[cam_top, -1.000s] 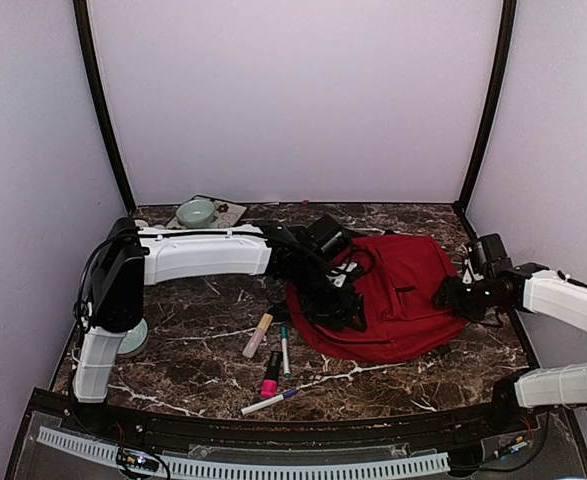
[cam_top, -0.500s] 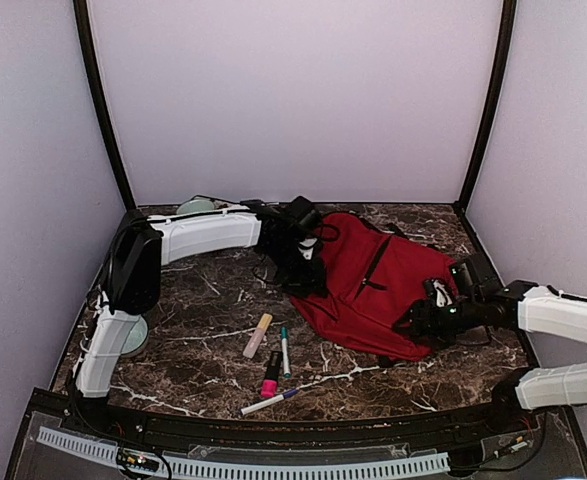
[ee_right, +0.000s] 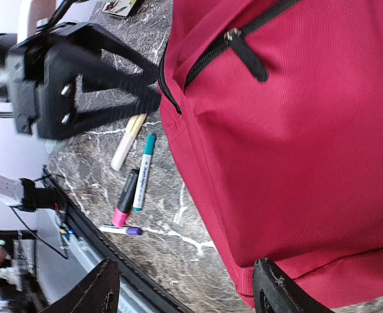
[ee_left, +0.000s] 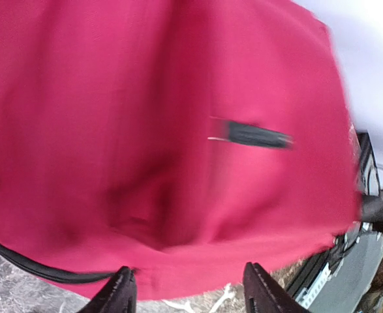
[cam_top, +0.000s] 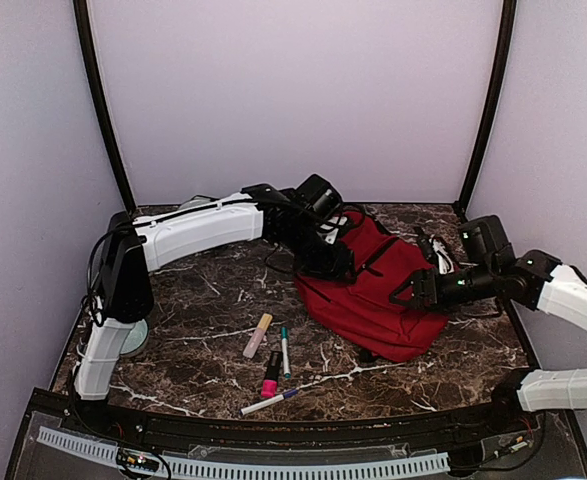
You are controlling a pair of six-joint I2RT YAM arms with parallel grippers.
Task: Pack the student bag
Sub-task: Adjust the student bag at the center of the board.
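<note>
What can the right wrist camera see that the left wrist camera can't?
Only the right wrist view shows pens lying on the table: a yellow highlighter, a teal pen, a pink marker and a purple-capped pen. It also shows the left tool from outside, at the edge of the student bag. Only the left wrist view shows a thin black strap curving under the bag. Both show the red bag, a black zip pull on it and the marble table.

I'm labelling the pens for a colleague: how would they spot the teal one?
Find the red backpack on the marble table. Left of it, the teal pen lies beside a pale yellow highlighter and a pink marker: slim, white-bodied, the only one with a teal cap.
</note>
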